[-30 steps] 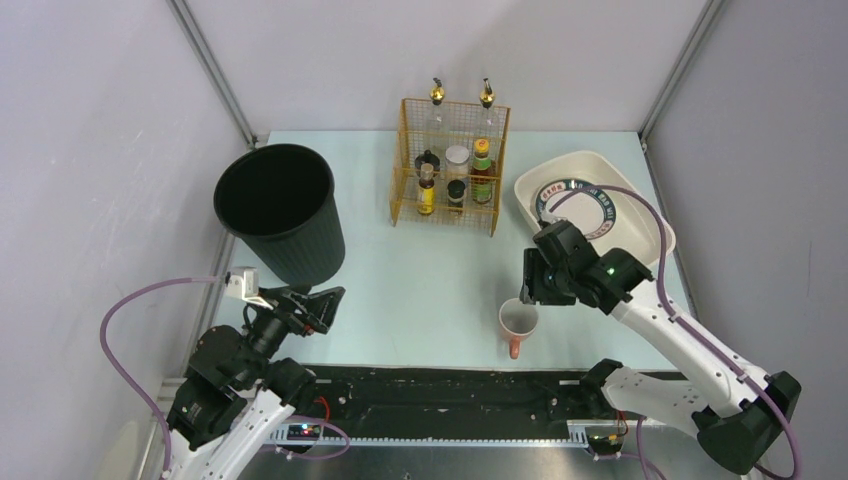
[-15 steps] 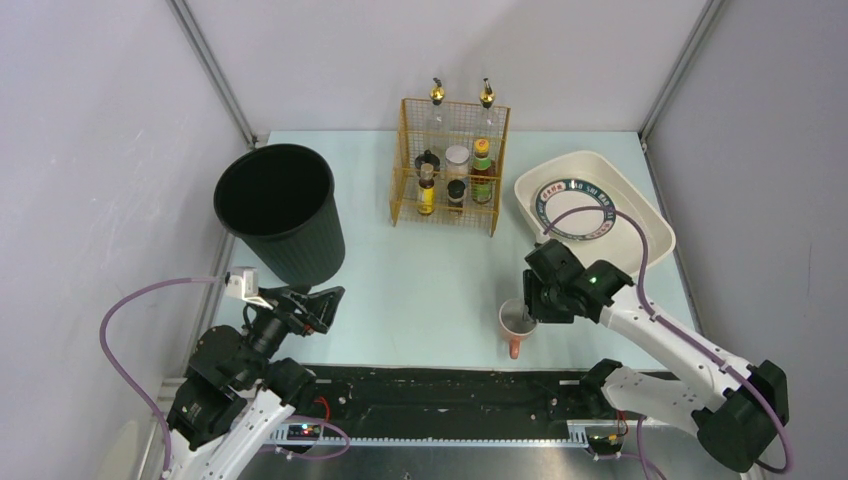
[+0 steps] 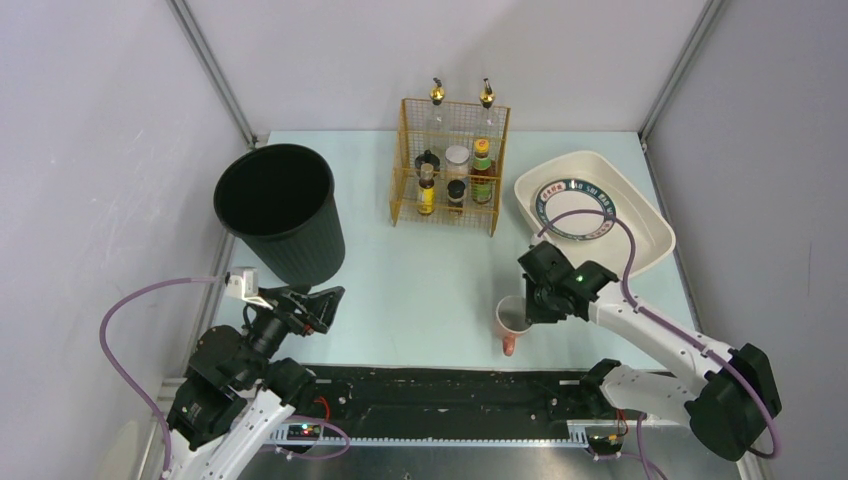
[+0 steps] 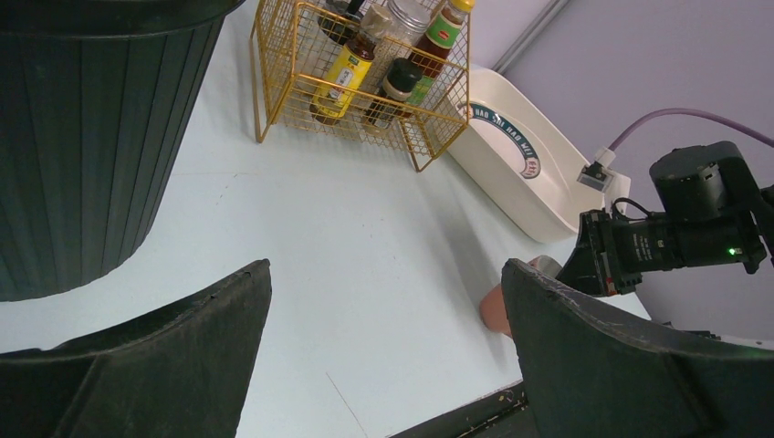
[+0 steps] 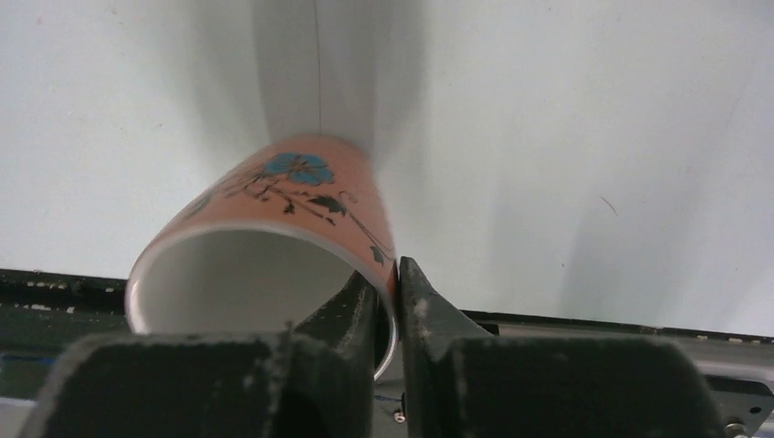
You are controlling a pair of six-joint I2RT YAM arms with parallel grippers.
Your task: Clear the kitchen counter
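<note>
Black rail along the near edge of the kitchen counter, pale mint green, smooth and matte, running from there back to the far wall. Near left: the left gripper hovering over the counter, black fingers spread wide apart, posed as a second ago. Near, right of centre: a salmon-pink glazed mug, white inside, painted with a blue flower and dark leafy stems, handle toward the near edge. Down on it now, the right gripper, clamped on the right side of the rim with one finger inside and one outside; a second ago just beyond the mug, jaws wider. Mug nudged slightly left since then. Farther back on the left: a tall black ribbed bin, round and open-topped. Far centre: a gold wire rack holding bottles and jars, yellow and red-green labels too small to read. Far right: a white oval tub with a plate inside, dark band with pale lettering round its rim, not legible.
</note>
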